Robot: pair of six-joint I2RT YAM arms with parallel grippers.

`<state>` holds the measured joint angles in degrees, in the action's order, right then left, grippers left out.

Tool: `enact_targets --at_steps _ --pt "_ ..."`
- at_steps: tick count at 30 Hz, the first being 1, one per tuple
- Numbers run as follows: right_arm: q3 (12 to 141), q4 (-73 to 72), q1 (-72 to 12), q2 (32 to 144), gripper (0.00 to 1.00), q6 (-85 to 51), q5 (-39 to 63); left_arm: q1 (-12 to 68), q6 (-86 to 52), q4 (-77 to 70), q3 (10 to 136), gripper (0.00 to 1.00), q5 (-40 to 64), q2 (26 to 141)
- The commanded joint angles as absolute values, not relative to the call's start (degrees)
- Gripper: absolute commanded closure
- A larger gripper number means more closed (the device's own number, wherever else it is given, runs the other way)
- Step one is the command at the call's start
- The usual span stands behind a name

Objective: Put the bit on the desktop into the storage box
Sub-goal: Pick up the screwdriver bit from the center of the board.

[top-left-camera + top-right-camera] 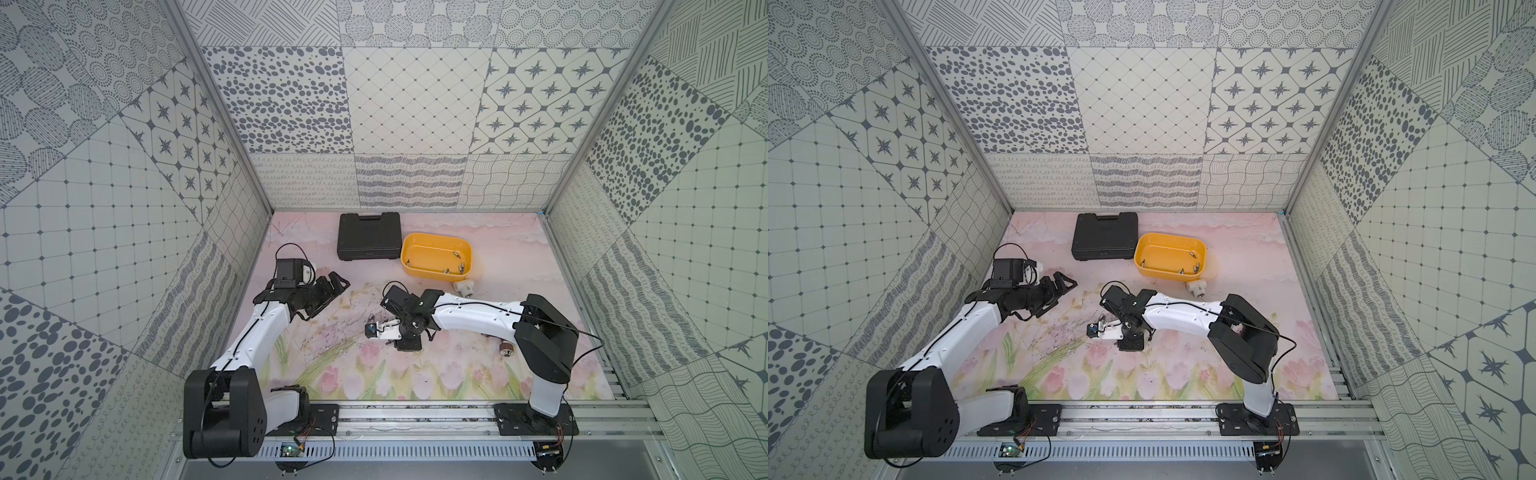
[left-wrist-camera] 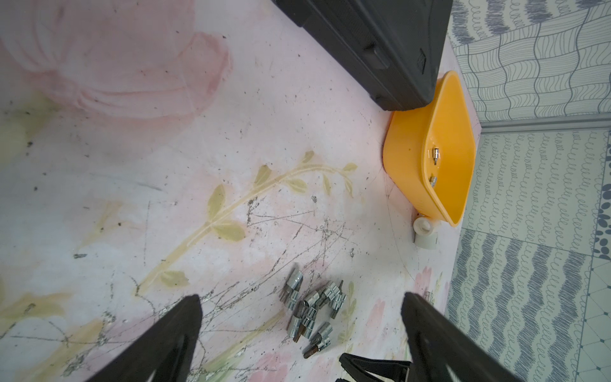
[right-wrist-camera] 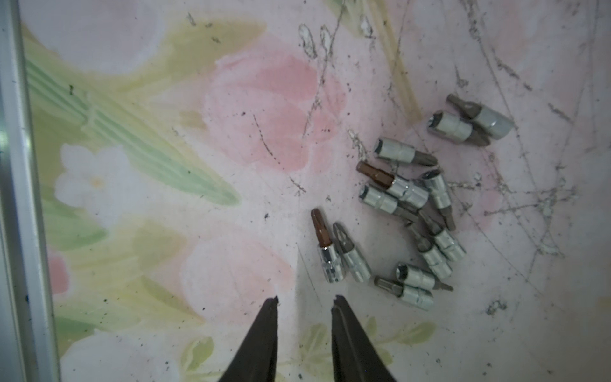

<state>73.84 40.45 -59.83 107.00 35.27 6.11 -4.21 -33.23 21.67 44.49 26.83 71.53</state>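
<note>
Low in the right wrist view, right gripper (image 3: 305, 301) narrowed, jaws empty, just short of the bit pile (image 3: 406, 205) on the floral mat (image 3: 231, 165). Left gripper (image 2: 301, 297) spread wide. Farther back, mid-frame in both top views, yellow storage box (image 1: 424, 269) beside black tool case (image 1: 369, 236).

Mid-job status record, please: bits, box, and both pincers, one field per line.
loose bits: about a dozen, clustered on the desktop
storage box: yellow, lidless, beside the black case
boxed bits: a few, on the box floor
right pincer: jaws narrowly apart, empty, close to the cluster's nearest pair
left pincer: jaws wide apart, empty, facing the cluster
task: not yet done
</note>
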Motion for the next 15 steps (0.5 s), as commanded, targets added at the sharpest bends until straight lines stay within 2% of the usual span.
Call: enact_targets --at_steps 1,15 --pt "75.5 39.1 -60.2 108.8 0.70 36.3 6.1 -4.4 -32.9 21.2 44.4 0.01 27.2 71.3" --pt "76.6 37.5 -60.1 111.2 0.70 36.3 4.6 -4.5 -32.7 21.4 44.1 0.01 27.0 70.7"
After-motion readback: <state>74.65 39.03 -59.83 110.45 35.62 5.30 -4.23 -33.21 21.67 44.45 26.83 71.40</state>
